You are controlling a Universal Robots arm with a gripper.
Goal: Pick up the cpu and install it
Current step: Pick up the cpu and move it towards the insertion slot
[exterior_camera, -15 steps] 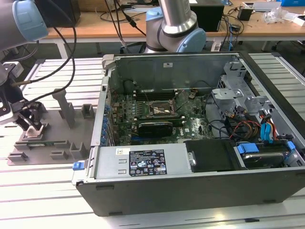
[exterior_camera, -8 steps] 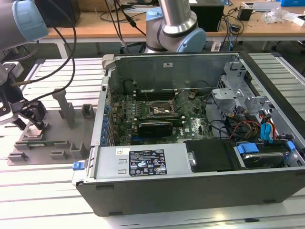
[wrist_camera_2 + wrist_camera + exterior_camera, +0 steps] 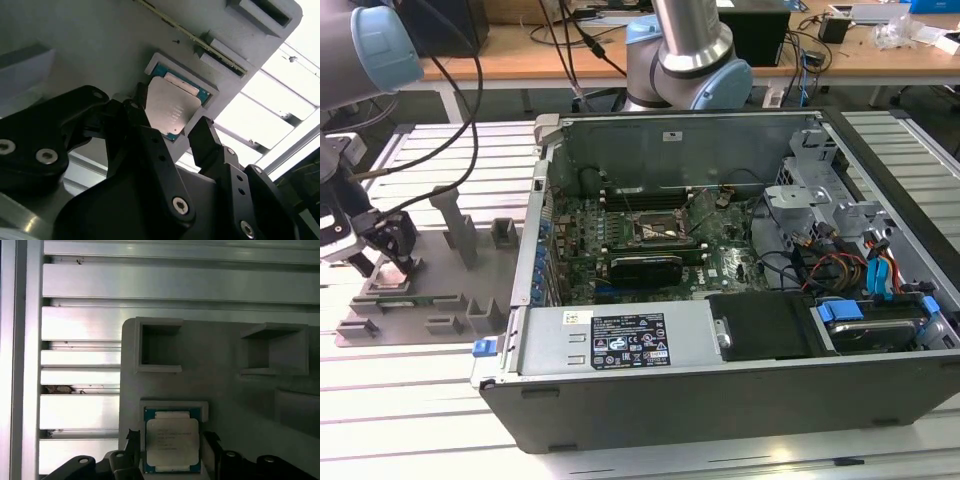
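At the exterior view's left, your black gripper [image 3: 393, 262] hangs over the grey plastic tray [image 3: 432, 300]. Its fingers [image 3: 132, 442] stand open, one on each side of the flat, square, silver-topped cpu [image 3: 171, 442]. The cpu lies in a tray recess. Whether the fingers touch it, you cannot tell. Rightward, the open black computer case [image 3: 740, 410] holds a green motherboard [image 3: 582, 240].

The slatted metal table [image 3: 400, 400] carries a grey plastic tray [image 3: 445, 285] and, beside it, an open computer case [image 3: 720, 400].
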